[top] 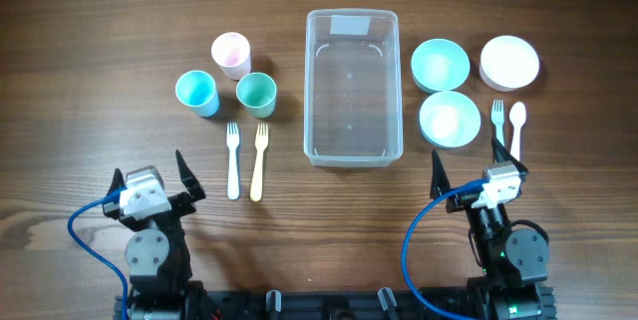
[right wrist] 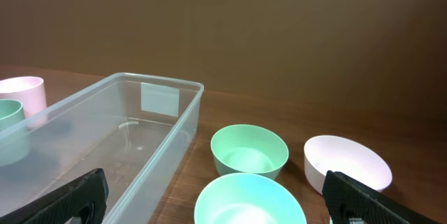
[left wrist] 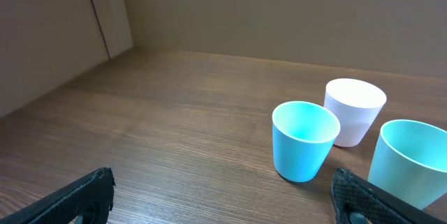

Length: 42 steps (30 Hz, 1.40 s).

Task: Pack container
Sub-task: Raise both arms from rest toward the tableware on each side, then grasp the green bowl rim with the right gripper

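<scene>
The clear rectangular container (top: 352, 86) stands empty at the table's middle; it also shows in the right wrist view (right wrist: 133, 133). Left of it are a pink cup (top: 230, 54), a blue cup (top: 196, 92), a green cup (top: 256, 93), a white fork (top: 233, 159) and a cream fork (top: 259, 159). Right of it are a teal bowl (top: 440, 64), a white bowl (top: 509, 62), a light-blue bowl (top: 450, 119), a small fork (top: 497, 119) and a white spoon (top: 516, 126). My left gripper (top: 150, 170) is open and empty near the front left. My right gripper (top: 477, 164) is open and empty near the front right.
The left wrist view shows the blue cup (left wrist: 304, 140), pink cup (left wrist: 354, 109) and green cup (left wrist: 412, 160) ahead to the right, with a cardboard wall (left wrist: 49, 21) at the left. The right wrist view shows the three bowls (right wrist: 249, 152) ahead.
</scene>
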Motion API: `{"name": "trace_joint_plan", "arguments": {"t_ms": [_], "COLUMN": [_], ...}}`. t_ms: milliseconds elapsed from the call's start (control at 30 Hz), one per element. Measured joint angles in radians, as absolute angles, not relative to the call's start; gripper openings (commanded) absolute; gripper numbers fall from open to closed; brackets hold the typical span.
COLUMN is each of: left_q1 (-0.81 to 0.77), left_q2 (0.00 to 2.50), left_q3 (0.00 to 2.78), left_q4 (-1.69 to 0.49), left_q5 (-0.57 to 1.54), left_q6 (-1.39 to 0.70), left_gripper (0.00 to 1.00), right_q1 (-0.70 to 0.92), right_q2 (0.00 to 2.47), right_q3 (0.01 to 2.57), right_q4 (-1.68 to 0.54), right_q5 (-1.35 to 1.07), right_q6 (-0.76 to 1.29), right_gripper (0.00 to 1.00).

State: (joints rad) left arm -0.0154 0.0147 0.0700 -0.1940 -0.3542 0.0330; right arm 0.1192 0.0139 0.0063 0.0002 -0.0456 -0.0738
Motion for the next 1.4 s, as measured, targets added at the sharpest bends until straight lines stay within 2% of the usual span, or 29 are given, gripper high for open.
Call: {"name": "trace_joint_plan", "arguments": {"t_ms": [233,367,467,600,667,767,867,1000,1200,1400], "left_q1": [-0.015,-0.015,-0.015,-0.016,-0.016,-0.016,-0.016,-0.017,-0.017,-0.006], "left_q2": [0.015,0.015,0.015,0.015,0.015,0.027,0.092,0.261,0.713,1.029], "left_q3": [0.07,0.07,0.07,0.07,0.07,0.07,0.109,0.321,0.818,1.107], "left_q4": [-0.194,-0.202,-0.203,-0.201,-0.201,-0.201,-0.268,-0.366,-0.641,-0.794], "left_q5": [-0.35,-0.172,0.087,0.234,0.26,0.273,0.274,0.222,0.169,0.099], "left_q6": [0.033,0.033,0.028,0.005,-0.035,-0.096,-0.138,-0.157,-0.164,-0.164], "left_gripper": [1.0,1.0,1.0,1.0,1.0,1.0,1.0,1.0,1.0,1.0], "right_q1": [0.119,0.119,0.119,0.119,0.119,0.119,0.119,0.119,0.119,0.102], "right_q2": [0.014,0.014,0.014,0.014,0.014,0.032,0.15,0.382,0.863,1.245], "right_q3": [0.006,0.006,0.006,0.006,0.006,0.006,0.061,0.298,0.897,1.426], "right_q4": [0.0,0.001,0.001,0.001,0.001,0.0,-0.136,-0.299,-0.662,-0.973], "right_q5": [-0.046,-0.057,-0.091,-0.105,-0.118,-0.176,-0.223,-0.262,-0.238,-0.176], "right_q6": [-0.074,-0.064,0.074,0.45,0.566,0.565,0.493,0.404,0.257,0.18], "right_gripper": [1.0,1.0,1.0,1.0,1.0,1.0,1.0,1.0,1.0,1.0]}}
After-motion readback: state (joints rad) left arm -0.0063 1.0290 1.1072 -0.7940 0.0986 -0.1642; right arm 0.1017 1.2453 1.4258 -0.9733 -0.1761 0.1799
